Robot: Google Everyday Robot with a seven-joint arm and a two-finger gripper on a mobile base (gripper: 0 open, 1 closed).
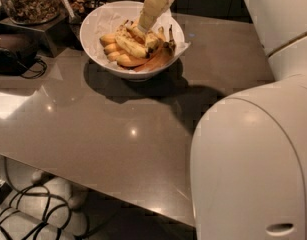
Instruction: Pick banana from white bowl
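Observation:
The white bowl [95, 31] stands at the back of the grey table with a crumpled paper lining and several bananas in it. A long, slim banana [129, 44] mottled with brown lies slantwise across the top of the pile. Plumper yellow-orange bananas [128, 60] lie under and beside it. My gripper [142, 28] comes down from the top of the view, pale cream in colour. Its tip is at the pile's upper middle, right by the upper end of the mottled banana. I cannot tell whether it touches the banana.
A glass jar of nuts [30, 1] stands on a dark stand at the back left. A black device with a cable [13, 51] lies left of the bowl. My white arm body [253, 159] fills the right foreground. Cables [23, 219] lie on the floor below the table's near edge.

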